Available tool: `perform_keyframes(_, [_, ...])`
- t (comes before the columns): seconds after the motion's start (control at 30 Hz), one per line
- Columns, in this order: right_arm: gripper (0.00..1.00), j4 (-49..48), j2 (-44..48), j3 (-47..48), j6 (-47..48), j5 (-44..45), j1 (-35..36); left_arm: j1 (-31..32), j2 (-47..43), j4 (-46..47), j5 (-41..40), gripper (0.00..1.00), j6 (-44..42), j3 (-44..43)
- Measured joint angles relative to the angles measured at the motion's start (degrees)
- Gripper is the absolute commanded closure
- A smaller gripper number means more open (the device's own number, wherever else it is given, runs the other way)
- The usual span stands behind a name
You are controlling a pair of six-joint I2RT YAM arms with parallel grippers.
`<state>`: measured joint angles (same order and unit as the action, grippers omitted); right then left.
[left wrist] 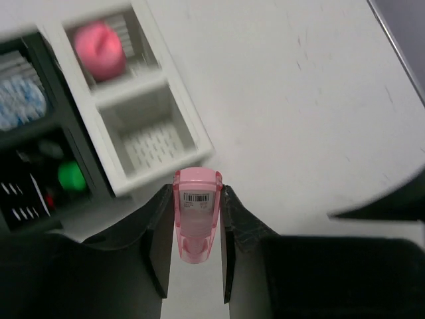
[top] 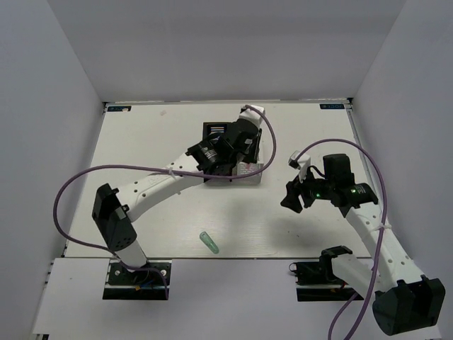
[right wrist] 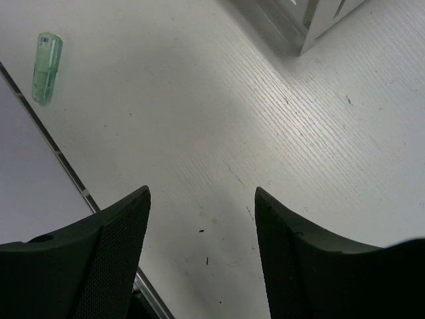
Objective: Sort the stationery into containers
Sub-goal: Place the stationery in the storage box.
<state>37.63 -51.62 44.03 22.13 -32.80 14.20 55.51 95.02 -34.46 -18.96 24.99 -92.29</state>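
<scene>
Left wrist view shows the left gripper (left wrist: 196,197) with its two matte black fingers closed on the sides of the pink clear tube (left wrist: 196,222), a translucent, flat-ended plastic piece with a small white barcode label, held just off the near corner of the white container (left wrist: 159,175). That box is oblong, of pale plastic with slotted floor and walls, split into compartments; a rounded pink piece (left wrist: 99,49) sits in its far one, and the near one shows only its slotted floor. Touching its left side is the black container (left wrist: 86,159), likewise slotted, holding a green cap (left wrist: 72,176) and a blurred blue roll (left wrist: 20,103). The table (right wrist: 299,146) is white with a fine grain and small dark specks. From above, the left arm stretches from its base diagonally far and right, elbow low, wrist over the two boxes at the far centre. The right arm rises from its base and bends back toward the left, and the right gripper (right wrist: 201,199) hovers over bare table well right of the boxes, its textured fingers spread wide with nothing between them. A green translucent capsule-shaped piece (right wrist: 46,66) lies flat near the table's near edge, well apart from both grippers.
</scene>
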Motion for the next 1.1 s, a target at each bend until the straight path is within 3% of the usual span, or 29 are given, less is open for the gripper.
perform_keyframes(0.33, [0.33,0.0,-0.5,-0.1,0.9,-0.9,-0.7,-1.7,10.3,25.7,-12.1,1.00,-21.0,1.5])
perform_keyframes(0.6, [0.29,0.0,-0.6,-0.8,1.0,-1.0,-1.5,-2.5,14.3,32.9,-15.6,1.00,-23.6,2.5])
perform_keyframes(0.7, [0.27,0.0,-0.6,-0.8,1.1,-1.3,-1.8,-3.1,14.7,33.5,-16.2,0.66,-22.1,3.8])
perform_keyframes(0.73, [0.27,0.0,-0.6,-0.8,1.1,-1.3,-2.0,-3.3,14.9,33.6,-16.4,0.45,-21.2,4.3])
perform_keyframes(0.87, [0.26,0.0,-0.6,-0.8,1.2,-1.8,-2.6,-4.0,15.4,32.5,-16.7,0.22,-19.0,5.7])
perform_keyframes(0.9, [0.26,0.0,-0.6,-0.8,1.3,-1.8,-2.7,-4.1,15.4,32.1,-16.6,0.25,-18.5,5.8])
perform_keyframes(0.93, [0.26,0.1,-0.6,-0.8,1.3,-1.9,-2.9,-4.1,15.4,31.9,-16.7,0.36,-18.0,5.8])
perform_keyframes(0.97, [0.26,0.1,-0.6,-0.8,1.3,-2.0,-3.0,-4.1,15.4,31.9,-16.7,0.55,-17.4,5.8])
perform_keyframes(1.0, [0.27,0.1,-0.6,-0.8,1.3,-2.1,-3.2,-4.1,15.3,31.9,-16.6,0.99,-16.6,5.9])
perform_keyframes(1.07, [0.37,0.1,-0.6,-0.8,1.4,-2.3,-3.6,-3.9,14.8,31.2,-16.4,1.00,-16.4,6.5])
perform_keyframes(1.1, [0.67,0.2,-0.6,-0.8,1.6,-2.4,-3.8,-3.8,14.0,30.5,-16.2,1.00,-15.9,7.1])
